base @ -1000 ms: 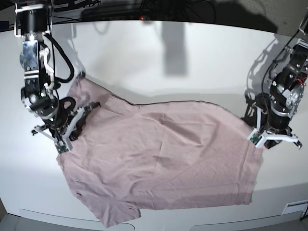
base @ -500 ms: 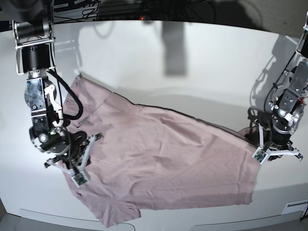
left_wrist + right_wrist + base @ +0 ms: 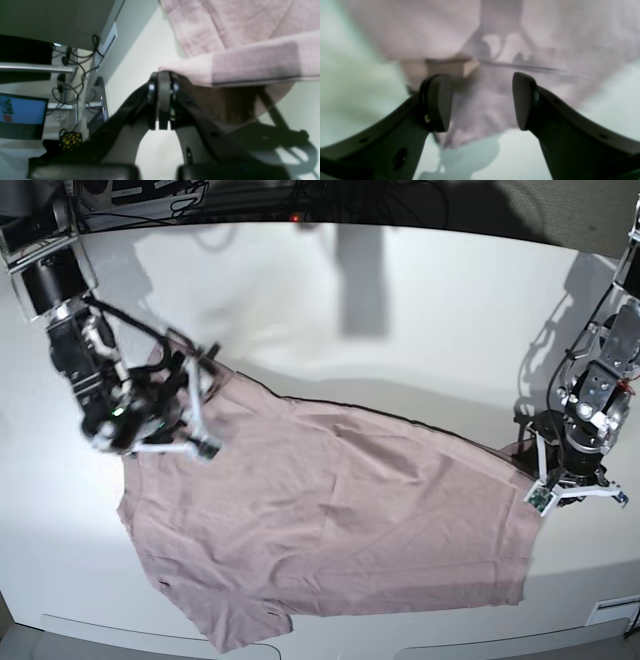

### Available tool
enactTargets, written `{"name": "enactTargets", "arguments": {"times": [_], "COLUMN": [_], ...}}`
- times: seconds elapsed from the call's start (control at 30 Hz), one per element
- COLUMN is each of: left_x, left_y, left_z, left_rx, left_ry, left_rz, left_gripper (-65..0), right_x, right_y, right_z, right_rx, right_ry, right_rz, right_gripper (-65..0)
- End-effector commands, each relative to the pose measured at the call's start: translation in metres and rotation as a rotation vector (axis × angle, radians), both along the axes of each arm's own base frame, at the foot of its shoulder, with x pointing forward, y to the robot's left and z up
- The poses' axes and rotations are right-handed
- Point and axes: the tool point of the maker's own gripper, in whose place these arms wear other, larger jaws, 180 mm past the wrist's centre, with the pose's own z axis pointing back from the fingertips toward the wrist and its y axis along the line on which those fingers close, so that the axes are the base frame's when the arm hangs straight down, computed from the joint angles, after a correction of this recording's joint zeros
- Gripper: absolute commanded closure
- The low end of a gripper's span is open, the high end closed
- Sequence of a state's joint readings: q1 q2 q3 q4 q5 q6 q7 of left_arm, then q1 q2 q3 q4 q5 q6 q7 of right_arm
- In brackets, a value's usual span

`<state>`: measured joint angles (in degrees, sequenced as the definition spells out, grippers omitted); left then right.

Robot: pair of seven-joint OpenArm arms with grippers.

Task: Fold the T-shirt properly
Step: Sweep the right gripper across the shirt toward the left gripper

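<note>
The left gripper [image 3: 160, 75] has its jaws pressed tight together, and a fold of the T-shirt [image 3: 250, 62] is pinched right at their tips — the pink cloth drapes away from them toward the right of the left wrist view, lifted off the bench [image 3: 140, 50] with a dark shadow beneath it. In the base view that gripper [image 3: 540, 488] sits at the right middle of the frame, down at the shirt's right-hand edge.

Over to the right gripper [image 3: 481, 100]: jaws spread wide, nothing between the two dark fingers [image 3: 437, 102] but open space, and blurred pink cloth below and beyond them. A darker seam line runs across the fabric just above the fingertips. In the base view this gripper [image 3: 195, 405] hangs in the upper left of the frame, tilted over the shirt's upper left corner — whether a finger touches the cloth there cannot be told.

The T-shirt [image 3: 330, 530] itself lies spread across the middle of the white bench [image 3: 380, 310], stretched in a long slant from upper left to the right, its lower corner reaching toward the bottom edge of the frame. Soft creases run through the middle of the fabric.
</note>
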<state>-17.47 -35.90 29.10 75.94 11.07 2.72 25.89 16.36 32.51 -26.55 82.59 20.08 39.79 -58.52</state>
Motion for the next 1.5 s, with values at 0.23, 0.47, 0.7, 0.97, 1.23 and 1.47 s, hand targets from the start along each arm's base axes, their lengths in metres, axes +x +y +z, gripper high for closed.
{"name": "enactTargets", "arguments": {"times": [0.23, 0.47, 0.7, 0.97, 1.23, 1.47], "left_x": [0.011, 0.011, 0.01, 0.01, 0.01, 0.01], "left_y": [0.008, 0.007, 0.008, 0.009, 0.009, 0.009], "left_z": [0.021, 0.021, 0.021, 0.02, 0.02, 0.02], "left_rx": [0.021, 0.021, 0.022, 0.023, 0.023, 0.023], "left_ry": [-0.057, -0.058, -0.055, -0.051, -0.051, -0.051], "left_rz": [0.006, 0.005, 0.009, 0.014, 0.014, 0.014], "left_gripper": [0.0, 0.0, 0.0, 0.0, 0.0, 0.0], "right_x": [-0.013, -0.016, -0.034, -0.01, -0.011, -0.004], "right_y": [0.035, 0.06, 0.093, 0.084, 0.112, 0.097], "right_z": [-0.017, -0.006, 0.018, 0.013, 0.012, -0.005], "right_rx": [-0.093, -0.026, 0.083, 0.044, 0.111, -0.014], "right_ry": [0.002, -0.005, 0.031, -0.09, -0.092, -0.086], "right_rz": [0.211, 0.237, 0.284, 0.289, 0.297, 0.279], "right_gripper": [-37.9, -37.9, -37.9, -37.7, -37.7, -37.7]}}
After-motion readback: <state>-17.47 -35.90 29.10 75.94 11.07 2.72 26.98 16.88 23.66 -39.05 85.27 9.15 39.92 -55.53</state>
